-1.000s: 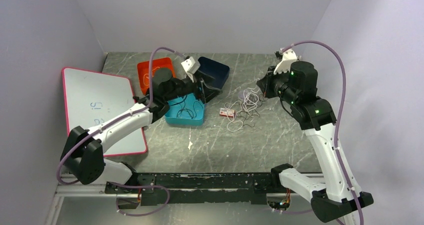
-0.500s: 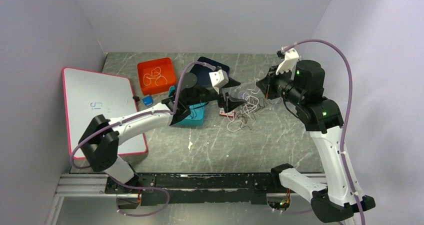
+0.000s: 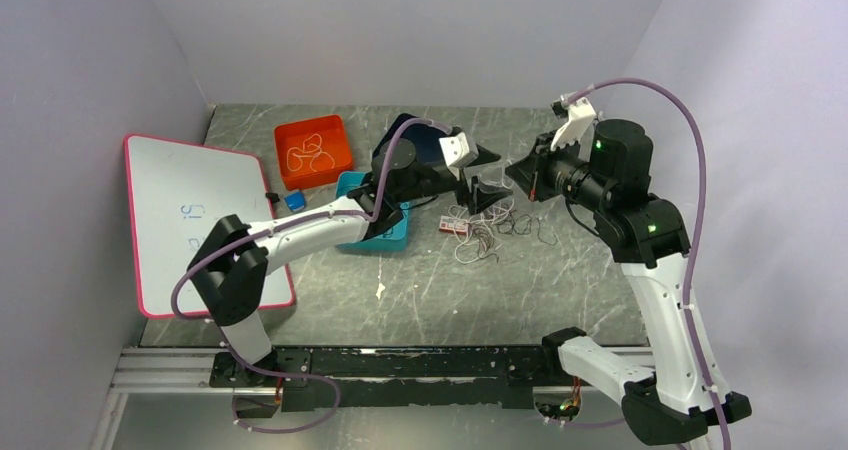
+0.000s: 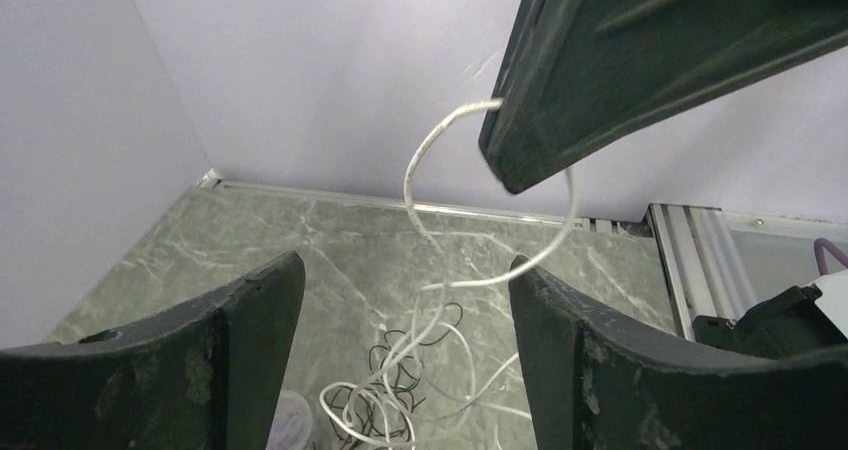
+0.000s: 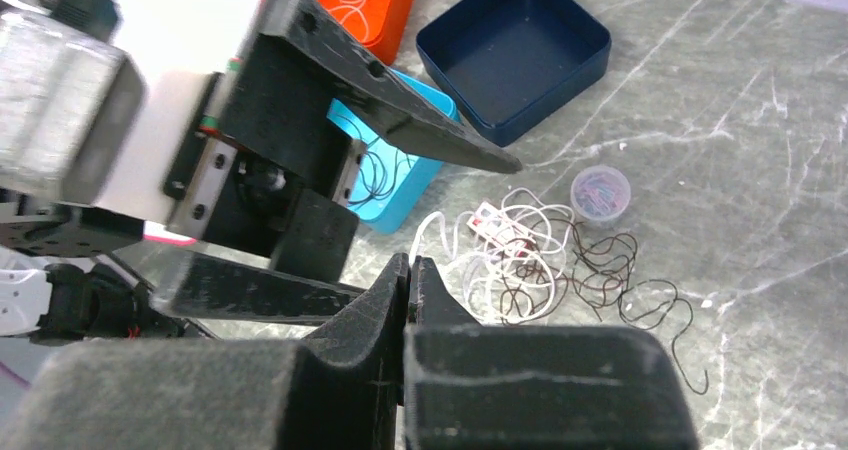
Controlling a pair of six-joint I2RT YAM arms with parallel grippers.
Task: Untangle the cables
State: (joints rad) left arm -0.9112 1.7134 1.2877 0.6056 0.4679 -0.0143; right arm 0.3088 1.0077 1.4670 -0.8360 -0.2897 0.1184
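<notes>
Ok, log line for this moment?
left gripper: open, facing hanging loop | right gripper: shut on thin white cable, raised | tangle of white and brown cables: lying underneath

Cable tangle (image 3: 488,232) right of trays (image 3: 310,122); whiteboard (image 3: 190,235) far left.

Left pincer (image 3: 484,177), right pincer (image 3: 513,173) nearly tip-to-tip; cables (image 5: 505,265) dangling between.

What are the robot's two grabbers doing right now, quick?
Left gripper: jaws open, holding nothing.
Right gripper: jaws shut on the white cable.
</notes>
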